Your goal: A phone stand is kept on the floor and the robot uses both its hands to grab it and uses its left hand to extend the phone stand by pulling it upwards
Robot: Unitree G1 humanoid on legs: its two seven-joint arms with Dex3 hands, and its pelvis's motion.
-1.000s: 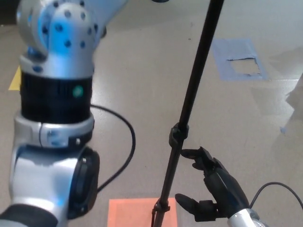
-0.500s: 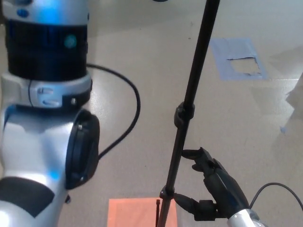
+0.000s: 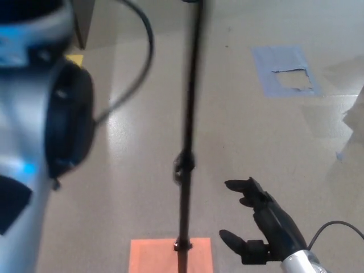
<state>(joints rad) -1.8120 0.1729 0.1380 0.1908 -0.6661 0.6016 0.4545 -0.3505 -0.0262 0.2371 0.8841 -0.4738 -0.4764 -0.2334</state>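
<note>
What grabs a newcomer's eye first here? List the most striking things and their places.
The thin black pole of the phone stand runs up the middle of the picture, blurred, rising from an orange square mat at the bottom edge. The robot's black right hand sits open at lower right, apart from the pole. A bulky silver and black left arm fills the left side, with a blue tape patch on the beige floor at upper right.

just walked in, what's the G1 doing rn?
It's working on a black phone stand that stands on the floor over an orange square. The right hand is open beside the pole's lower section, not touching it. The left arm fills the picture's left side, blurred; its hand isn't in view, so I can't say whether it holds the pole.
</note>
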